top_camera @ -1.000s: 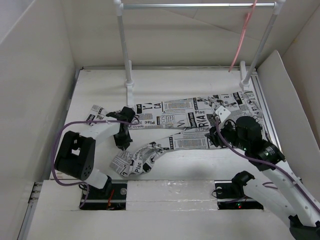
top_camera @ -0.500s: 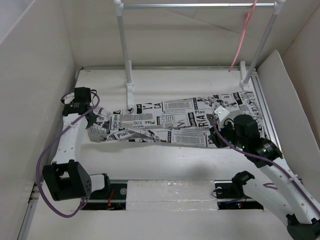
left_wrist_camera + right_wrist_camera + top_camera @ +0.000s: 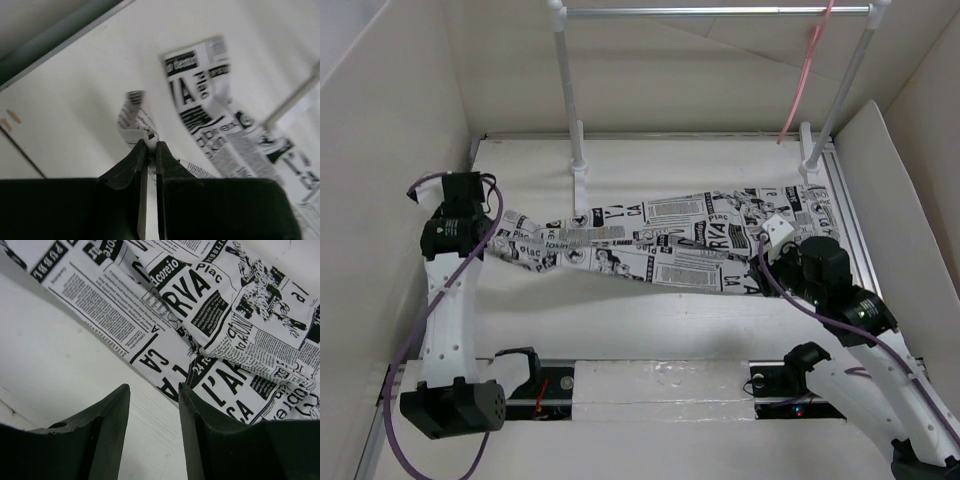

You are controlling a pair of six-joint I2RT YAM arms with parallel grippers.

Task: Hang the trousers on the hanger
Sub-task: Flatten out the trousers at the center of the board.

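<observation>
Materials and finish, as observed

The trousers (image 3: 660,245) are soft matt printed cloth, creased, with a stitched seam just ahead of the right gripper (image 3: 153,387), whose fingers are matt black plastic. Below the left gripper (image 3: 149,145), the table (image 3: 75,110) is smooth white. The rack bar (image 3: 720,11) is shiny metal. The hanger (image 3: 807,75) is smooth pink.

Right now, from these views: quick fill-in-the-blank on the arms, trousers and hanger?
1. The left gripper has its jaws ___ on a leg end of the trousers.
2. The right gripper, by the trousers' other end, has its jaws ___.
3. The hanger hangs at the ___ end of the rack bar.
Missing: shut; open; right.
</observation>
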